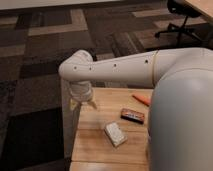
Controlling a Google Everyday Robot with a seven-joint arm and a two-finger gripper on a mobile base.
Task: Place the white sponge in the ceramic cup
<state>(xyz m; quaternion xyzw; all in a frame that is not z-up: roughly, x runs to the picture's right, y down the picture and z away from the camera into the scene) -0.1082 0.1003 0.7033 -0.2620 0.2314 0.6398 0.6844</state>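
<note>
The white sponge [115, 133] lies flat on the wooden table [92, 142], near its middle. My gripper [83, 105] hangs from the white arm over the table's far left corner, up and to the left of the sponge and apart from it. Its two fingers point down, spread apart, with nothing between them. The ceramic cup is not in view; the arm's large grey-white body hides the right side of the table.
A dark brown bar with orange edging [132, 115] lies just beyond the sponge. An orange object [141, 99] lies at the far edge. The table's left edge drops to patterned carpet. An office chair [181, 20] stands far back right.
</note>
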